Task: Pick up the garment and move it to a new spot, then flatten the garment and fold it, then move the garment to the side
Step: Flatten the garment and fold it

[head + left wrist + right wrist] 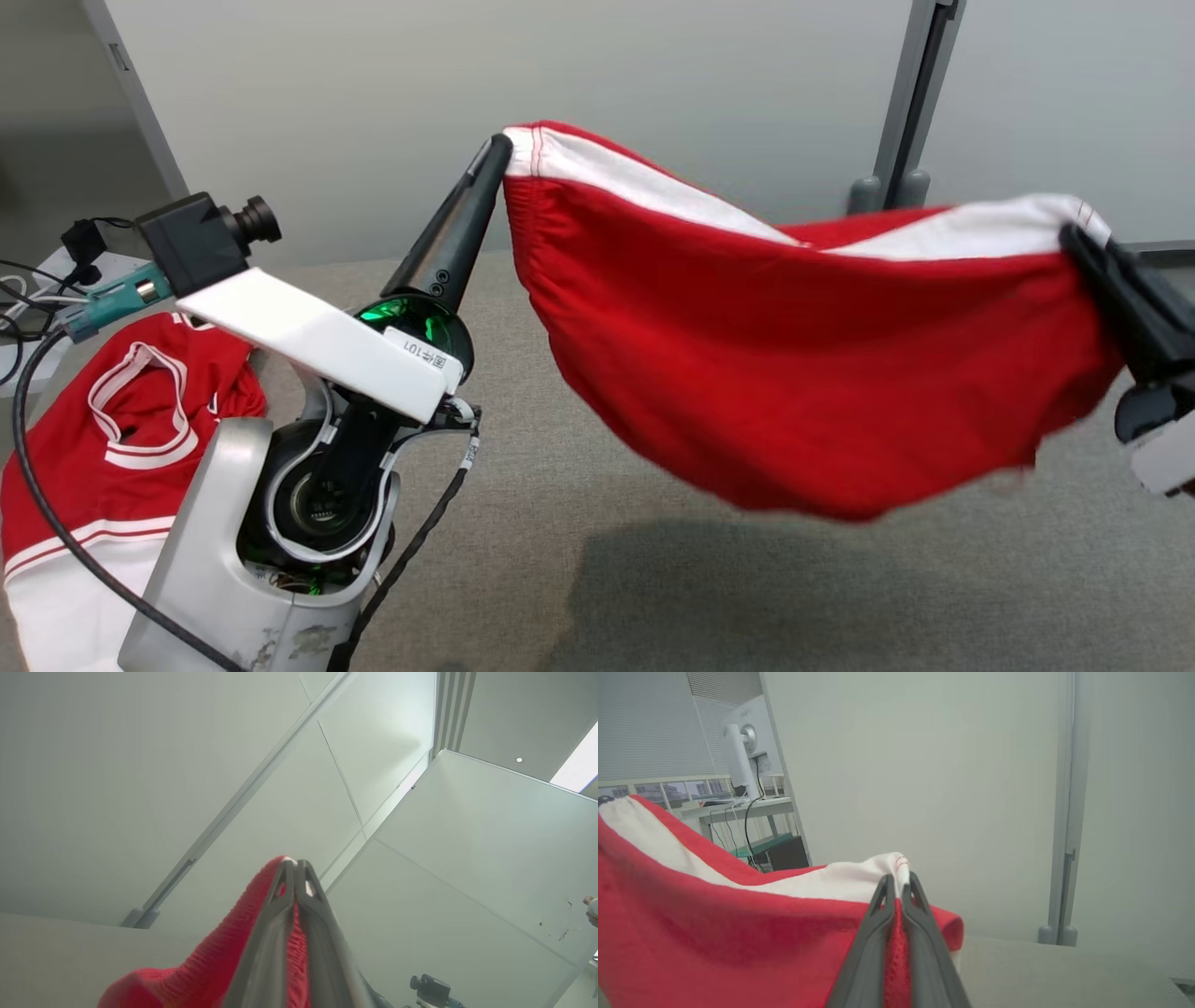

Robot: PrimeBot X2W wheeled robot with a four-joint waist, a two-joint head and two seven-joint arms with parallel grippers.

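The garment is red with a white band along its top edge, and it hangs in the air above the grey table, stretched between both grippers. My left gripper is shut on its left top corner, with fingers pointing up and away. My right gripper is shut on its right top corner at the view's right edge. In the left wrist view the shut left gripper pinches red cloth. The right wrist view has the right gripper clamped on the white band, red cloth sagging to its left.
A second red and white garment lies on the grey table at the lower left, beside my left arm. Cables and a plug block sit at the far left. Grey partition walls and a post stand behind the table.
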